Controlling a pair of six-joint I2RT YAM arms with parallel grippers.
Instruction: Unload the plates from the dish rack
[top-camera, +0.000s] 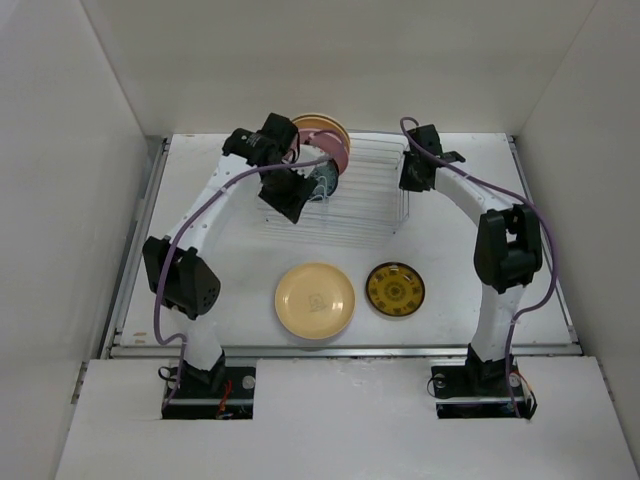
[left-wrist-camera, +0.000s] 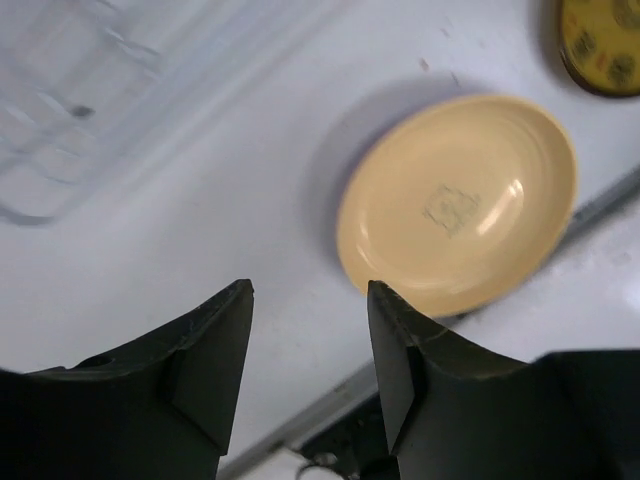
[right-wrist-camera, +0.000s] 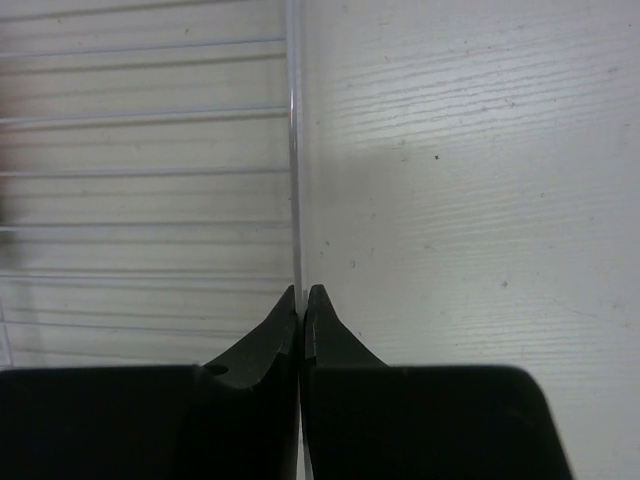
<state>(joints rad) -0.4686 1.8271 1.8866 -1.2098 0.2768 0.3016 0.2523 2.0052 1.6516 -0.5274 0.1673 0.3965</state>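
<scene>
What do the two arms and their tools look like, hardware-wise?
Both alike: left arm and right arm have white links, black joint housings and a lilac cable looped alongside. Left tool and right tool: matte black, wedge-shaped fingers.

The white counter shows small dark specks up close. A wire dish rack stands directly on it. On the near side of the rack, in front of its left half, a cream plate lies flat, face up. In front of the rack's right half lies a smaller mustard-yellow plate with dark ornament, also flat. Neither plate touches the rack, and there is a narrow gap between them.
</scene>
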